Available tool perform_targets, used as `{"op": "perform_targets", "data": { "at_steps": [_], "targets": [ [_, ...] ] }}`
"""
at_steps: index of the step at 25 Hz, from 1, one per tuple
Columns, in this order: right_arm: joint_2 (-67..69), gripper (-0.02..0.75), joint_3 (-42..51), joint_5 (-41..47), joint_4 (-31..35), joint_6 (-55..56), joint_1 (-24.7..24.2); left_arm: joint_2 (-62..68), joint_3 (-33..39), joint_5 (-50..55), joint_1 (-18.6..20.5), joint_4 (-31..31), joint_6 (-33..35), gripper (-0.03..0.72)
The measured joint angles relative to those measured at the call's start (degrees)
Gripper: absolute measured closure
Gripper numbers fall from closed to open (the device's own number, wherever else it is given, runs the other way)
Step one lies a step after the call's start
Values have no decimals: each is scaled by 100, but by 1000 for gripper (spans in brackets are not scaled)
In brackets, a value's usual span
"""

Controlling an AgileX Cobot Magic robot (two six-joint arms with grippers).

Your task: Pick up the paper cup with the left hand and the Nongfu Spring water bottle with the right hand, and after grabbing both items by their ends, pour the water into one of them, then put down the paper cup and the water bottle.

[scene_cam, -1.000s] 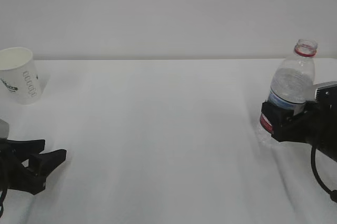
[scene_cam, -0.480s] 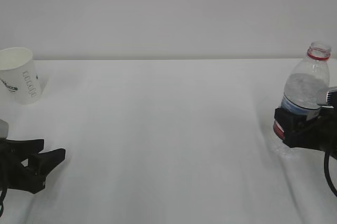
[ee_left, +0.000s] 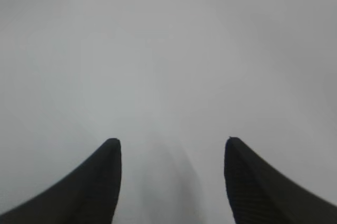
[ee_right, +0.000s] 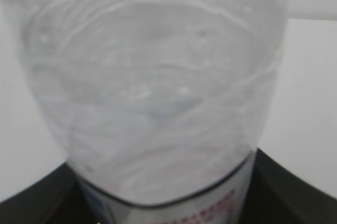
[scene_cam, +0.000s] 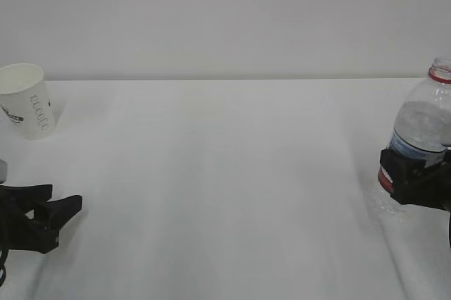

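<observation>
Clear, glossy ribbed plastic: the water bottle (scene_cam: pixel 421 131) between my matt black right jaws. Matt white paper: the cup (scene_cam: pixel 27 101). Smooth matt white: the surface (scene_cam: pixel 225 187).

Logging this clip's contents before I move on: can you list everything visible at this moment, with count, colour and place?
paper cup: one, white with dark print, far left of table, upright, untouched.
Nongfu Spring water bottle: one, clear with red neck ring, uncapped, right edge, gripped around its label.
water: clear, inside the bottle.
table: one, white.
wall: pale grey, behind.
left hand: one, black, open and empty, low at left.
right hand: one, black, closed on the bottle.
</observation>
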Motion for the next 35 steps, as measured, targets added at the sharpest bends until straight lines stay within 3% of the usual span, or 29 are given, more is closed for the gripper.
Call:
{"op": "perform_targets", "data": {
  "at_steps": [20,35],
  "targets": [
    [-253,235,216,66,93,190,0,0,-120,0,0,-1321,0,237],
    [-253,235,216,66,97,43,0,15,-589,0,0,-1626,0,229]
  ]
}}
